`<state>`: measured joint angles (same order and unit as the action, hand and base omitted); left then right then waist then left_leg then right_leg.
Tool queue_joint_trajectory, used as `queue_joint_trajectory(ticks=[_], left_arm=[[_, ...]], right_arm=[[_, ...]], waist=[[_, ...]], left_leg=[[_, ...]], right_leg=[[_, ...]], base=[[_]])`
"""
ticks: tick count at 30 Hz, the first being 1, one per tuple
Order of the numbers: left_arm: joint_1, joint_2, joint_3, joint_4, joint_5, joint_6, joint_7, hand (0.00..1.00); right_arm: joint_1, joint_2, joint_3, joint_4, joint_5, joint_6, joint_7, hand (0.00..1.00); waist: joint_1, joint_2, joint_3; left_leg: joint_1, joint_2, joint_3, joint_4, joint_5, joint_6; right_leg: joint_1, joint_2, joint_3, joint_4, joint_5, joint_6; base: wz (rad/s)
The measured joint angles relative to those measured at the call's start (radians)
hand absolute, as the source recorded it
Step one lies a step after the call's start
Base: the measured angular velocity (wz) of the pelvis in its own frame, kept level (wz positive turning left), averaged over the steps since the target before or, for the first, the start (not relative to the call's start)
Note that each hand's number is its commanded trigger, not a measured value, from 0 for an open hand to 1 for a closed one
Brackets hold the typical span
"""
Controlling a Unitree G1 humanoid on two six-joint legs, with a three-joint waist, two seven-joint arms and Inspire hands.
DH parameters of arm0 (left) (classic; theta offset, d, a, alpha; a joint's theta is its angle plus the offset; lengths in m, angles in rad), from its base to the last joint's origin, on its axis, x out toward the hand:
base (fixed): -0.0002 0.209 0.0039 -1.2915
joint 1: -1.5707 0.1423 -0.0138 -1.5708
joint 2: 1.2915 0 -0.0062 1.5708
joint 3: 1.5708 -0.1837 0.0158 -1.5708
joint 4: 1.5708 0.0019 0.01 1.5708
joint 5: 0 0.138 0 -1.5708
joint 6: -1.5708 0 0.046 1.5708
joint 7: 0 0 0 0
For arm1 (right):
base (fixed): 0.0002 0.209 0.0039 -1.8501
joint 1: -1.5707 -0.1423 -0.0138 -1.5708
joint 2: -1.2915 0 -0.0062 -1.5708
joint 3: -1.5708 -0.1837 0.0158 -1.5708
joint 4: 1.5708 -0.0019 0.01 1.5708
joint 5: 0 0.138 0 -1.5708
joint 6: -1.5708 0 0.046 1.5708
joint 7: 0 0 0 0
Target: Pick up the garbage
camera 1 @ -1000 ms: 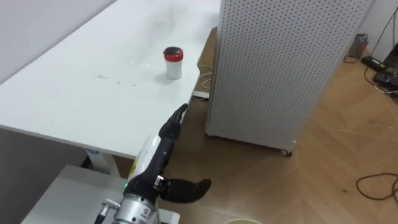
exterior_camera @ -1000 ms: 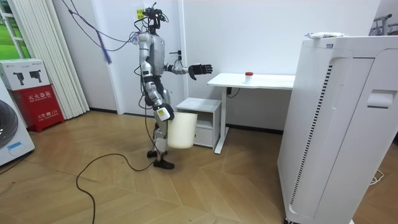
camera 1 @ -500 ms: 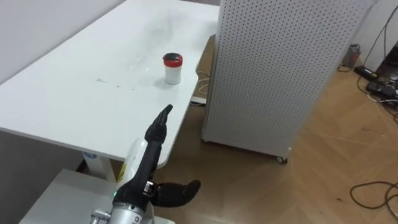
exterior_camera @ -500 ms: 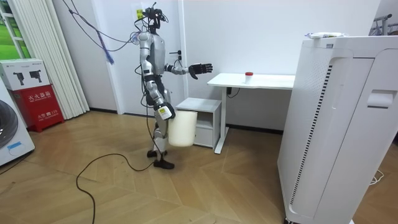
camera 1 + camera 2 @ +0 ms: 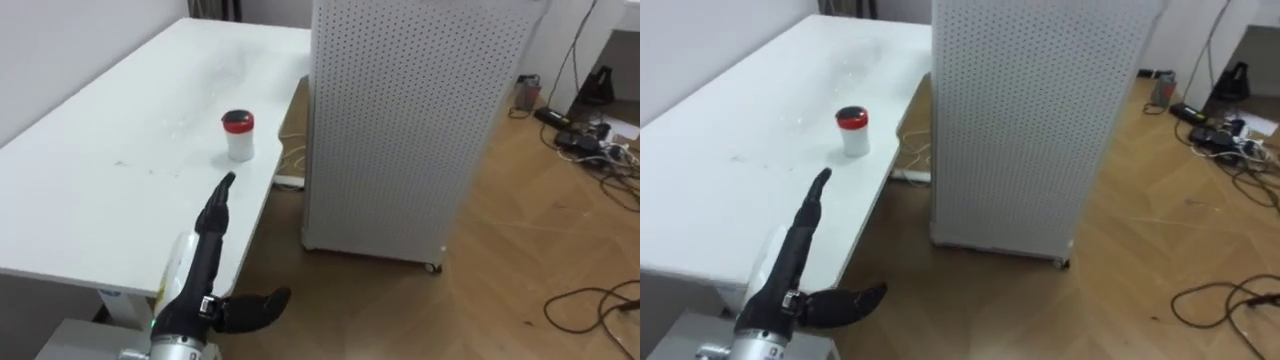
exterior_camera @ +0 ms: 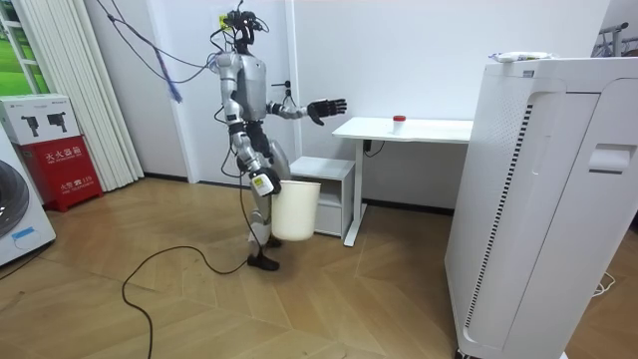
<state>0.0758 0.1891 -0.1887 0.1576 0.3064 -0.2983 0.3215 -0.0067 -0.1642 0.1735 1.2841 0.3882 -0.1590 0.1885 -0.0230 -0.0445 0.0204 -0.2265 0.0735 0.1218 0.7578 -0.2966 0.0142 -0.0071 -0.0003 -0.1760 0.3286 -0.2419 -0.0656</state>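
One piece of garbage: a small white cup with a red lid (image 5: 238, 135) stands upright on the white desk (image 5: 90, 200), near the desk's right edge, roughly midway along that edge.
Left hand: the left hand (image 5: 205, 262) reaches forward over the desk's near right corner, fingers (image 5: 218, 205) straight and together, thumb spread out to the right, holding nothing.
Cup relative to hand: the cup stands just beyond the fingertips and a little to their right; a strip of bare desk shows between them, so they are near but apart. The fingers point almost straight at it.
Right hand: in the room view the right hand (image 6: 265, 185) hangs low at the robot's side, at the rim of a white waste bin (image 6: 296, 210) that hangs off the floor beside its legs; whether the fingers curl round the rim cannot be told.
Robot: it stands upright on the wooden floor, facing the desk's short end, with a low white cabinet (image 6: 324, 189) between it and the desk.
Right of the desk: a tall white perforated unit (image 5: 400, 120) on small casters stands just beside the desk's right edge.
Floor: dark cables (image 5: 590, 140) lie on the boards, well apart from the desk.
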Motion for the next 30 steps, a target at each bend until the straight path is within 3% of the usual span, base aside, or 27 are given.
queue_joint_trajectory(ticks=[2,3,4,5,6,7,9,11,12,13,14,15,16,17,18,20,21,22,23,25,26,27,28,30], left_arm=[[0.009,-0.012,-0.003,0.007,-0.020,0.000,0.003,0.00],[0.010,-0.015,-0.002,0.015,-0.021,-0.006,0.004,0.00],[0.013,-0.015,0.004,0.031,-0.019,-0.013,0.003,0.00],[0.016,-0.016,0.014,0.032,-0.019,-0.013,0.004,0.00],[0.015,-0.019,0.018,0.031,-0.019,-0.013,0.005,0.00],[0.021,-0.018,0.022,0.034,-0.019,-0.013,0.014,0.00],[0.027,-0.014,0.030,0.034,-0.019,-0.014,0.019,0.00],[0.026,-0.010,0.034,0.033,-0.020,-0.015,0.019,0.00],[0.028,-0.011,0.037,0.031,-0.026,-0.020,0.016,0.00],[0.028,-0.022,0.035,0.029,-0.033,-0.029,0.010,0.00],[0.029,-0.027,0.034,0.024,-0.037,-0.036,0.009,0.00],[0.029,-0.030,0.037,0.015,-0.038,-0.052,0.007,0.00],[0.029,-0.023,0.049,0.004,-0.034,-0.058,0.005,0.00],[0.026,-0.019,0.056,-0.003,-0.033,-0.060,0.004,0.00],[0.017,-0.014,0.073,-0.012,-0.034,-0.062,0.003,0.00],[0.010,-0.014,0.085,-0.016,-0.029,-0.062,0.003,0.00],[0.007,-0.014,0.085,-0.016,-0.028,-0.062,0.003,0.00],[0.004,-0.015,0.085,-0.016,-0.029,-0.062,0.006,0.00],[0.004,-0.015,0.084,-0.016,-0.029,-0.062,0.013,0.00],[0.003,-0.015,0.074,-0.013,-0.027,-0.062,0.045,0.00],[0.003,-0.015,0.069,-0.013,-0.027,-0.062,0.058,0.00],[0.002,-0.015,0.067,-0.013,-0.027,-0.062,0.081,0.00],[0.001,-0.014,0.068,-0.013,-0.028,-0.062,0.097,0.00],[0.001,-0.013,0.067,-0.011,-0.029,-0.063,0.105,0.00]], right_arm=[[0.000,-0.002,0.001,0.001,0.005,0.021,-0.013,1.00],[0.001,-0.005,0.002,-0.001,0.004,0.029,-0.022,1.00],[0.009,-0.004,0.002,-0.007,0.003,0.032,-0.030,1.00],[0.016,-0.003,0.001,-0.014,0.001,0.034,-0.034,1.00],[0.018,-0.003,0.001,-0.018,0.000,0.035,-0.033,1.00],[0.020,-0.004,-0.001,-0.021,0.000,0.035,-0.033,1.00],[0.021,-0.011,-0.001,-0.034,-0.001,0.034,-0.034,1.00],[0.014,-0.003,0.004,-0.039,-0.003,0.034,-0.033,1.00],[0.014,0.004,0.010,-0.038,-0.002,0.034,-0.034,1.00],[0.025,-0.003,0.010,-0.039,-0.001,0.039,-0.035,1.00],[0.029,-0.012,0.010,-0.040,-0.001,0.044,-0.035,1.00],[0.036,-0.028,0.011,-0.039,-0.006,0.058,-0.035,1.00],[0.043,-0.029,0.011,-0.045,-0.016,0.066,-0.035,1.00],[0.044,-0.028,0.011,-0.053,-0.024,0.067,-0.035,1.00],[0.045,-0.027,0.011,-0.076,-0.031,0.070,-0.034,1.00],[0.045,-0.022,0.020,-0.092,-0.030,0.062,-0.034,1.00],[0.044,-0.022,0.029,-0.094,-0.030,0.060,-0.036,1.00],[0.041,-0.024,0.038,-0.095,-0.030,0.060,-0.045,1.00],[0.038,-0.025,0.038,-0.095,-0.030,0.060,-0.048,1.00],[0.029,-0.035,0.038,-0.091,-0.031,0.052,-0.060,1.00],[0.030,-0.036,0.038,-0.092,-0.031,0.050,-0.064,1.00],[0.032,-0.036,0.037,-0.108,-0.029,0.050,-0.069,1.00],[0.029,-0.035,0.038,-0.127,-0.023,0.047,-0.073,1.00],[0.028,-0.035,0.038,-0.130,-0.012,0.036,-0.076,1.00]], waist=[[0.014,-0.005,0.0028],[0.033,-0.004,0.0033],[0.054,0.001,-0.0098],[0.046,-0.012,-0.0249],[0.038,-0.014,-0.0255],[0.030,-0.017,-0.0237],[0.031,-0.009,-0.0184],[0.032,-0.008,-0.0154],[0.042,-0.016,0.0009],[0.045,-0.021,-0.0002],[0.047,-0.015,-0.0008],[0.067,-0.007,-0.0065],[0.085,-0.018,-0.0198],[0.089,-0.022,-0.0233],[0.100,-0.028,-0.0208],[0.103,-0.047,-0.0159],[0.104,-0.049,-0.0140],[0.100,-0.050,-0.0132],[0.097,-0.047,-0.0127],[0.087,-0.032,-0.0055],[0.085,-0.025,-0.0037],[0.085,-0.008,-0.0038],[0.087,0.003,0.0003],[0.081,0.017,-0.0019]], left_leg=[[-0.077,-0.001,-0.032,-0.143,0.023,-0.026],[-0.107,-0.001,-0.044,-0.264,0.104,-0.032],[-0.113,-0.020,-0.052,-0.317,0.174,-0.040],[-0.106,-0.042,-0.050,-0.322,0.200,-0.018],[-0.103,-0.044,-0.039,-0.326,0.219,-0.003],[-0.095,-0.048,-0.018,-0.325,0.230,0.016],[-0.098,-0.050,-0.012,-0.291,0.216,0.030],[-0.117,-0.053,-0.007,-0.237,0.207,0.028],[-0.144,-0.070,-0.001,-0.177,0.195,0.024],[-0.148,-0.103,-0.014,-0.236,0.195,0.017],[-0.147,-0.110,-0.022,-0.289,0.201,0.009],[-0.148,-0.130,-0.028,-0.329,0.241,0.016],[-0.141,-0.152,-0.015,-0.319,0.235,0.049],[-0.141,-0.159,-0.003,-0.310,0.225,0.064],[-0.140,-0.166,0.020,-0.284,0.199,0.085],[-0.134,-0.174,0.031,-0.209,0.136,0.100],[-0.129,-0.175,0.031,-0.189,0.118,0.103],[-0.113,-0.173,0.030,-0.166,0.075,0.109],[-0.101,-0.174,0.029,-0.161,0.052,0.110],[-0.045,-0.174,0.023,-0.161,0.005,0.123],[-0.031,-0.174,0.012,-0.166,-0.004,0.124],[-0.016,-0.174,-0.012,-0.179,-0.011,0.127],[0.001,-0.172,-0.024,-0.204,-0.010,0.126],[0.023,-0.167,-0.053,-0.234,-0.007,0.125]], right_leg=[[0.005,-0.006,0.018,0.029,-0.030,0.010],[-0.006,-0.016,0.030,0.069,-0.062,0.021],[-0.020,-0.039,0.052,0.121,-0.101,0.041],[-0.029,-0.047,0.046,0.148,-0.129,0.070],[-0.025,-0.050,0.031,0.154,-0.133,0.073],[-0.015,-0.051,-0.002,0.154,-0.139,0.059],[-0.004,-0.061,-0.017,0.140,-0.140,0.050],[0.012,-0.062,0.021,0.134,-0.152,0.043],[0.036,-0.058,0.081,0.136,-0.173,0.036],[0.054,-0.059,0.128,0.138,-0.198,0.036],[0.059,-0.060,0.138,0.141,-0.215,0.038],[0.061,-0.077,0.153,0.154,-0.244,0.048],[0.062,-0.107,0.157,0.158,-0.260,0.066],[0.065,-0.116,0.155,0.157,-0.259,0.076],[0.072,-0.134,0.143,0.158,-0.261,0.087],[0.076,-0.167,0.117,0.231,-0.245,0.114],[0.070,-0.170,0.117,0.272,-0.237,0.119],[0.043,-0.174,0.117,0.377,-0.205,0.132],[0.027,-0.176,0.117,0.437,-0.180,0.132],[-0.036,-0.190,0.115,0.624,-0.021,0.141],[-0.050,-0.189,0.109,0.653,0.013,0.143],[-0.094,-0.188,0.100,0.693,0.016,0.143],[-0.153,-0.190,0.086,0.716,-0.023,0.137],[-0.213,-0.183,0.066,0.650,-0.078,0.127]], base=[[-0.21],[-0.49],[-0.37],[-0.10],[0.26],[0.17],[-0.01],[-0.02],[0.11],[0.14],[-0.06],[-0.32],[-0.37],[-0.32],[-0.23],[-0.14],[0.00],[0.06],[0.11],[0.07],[0.00],[-0.07],[0.00],[0.25]])
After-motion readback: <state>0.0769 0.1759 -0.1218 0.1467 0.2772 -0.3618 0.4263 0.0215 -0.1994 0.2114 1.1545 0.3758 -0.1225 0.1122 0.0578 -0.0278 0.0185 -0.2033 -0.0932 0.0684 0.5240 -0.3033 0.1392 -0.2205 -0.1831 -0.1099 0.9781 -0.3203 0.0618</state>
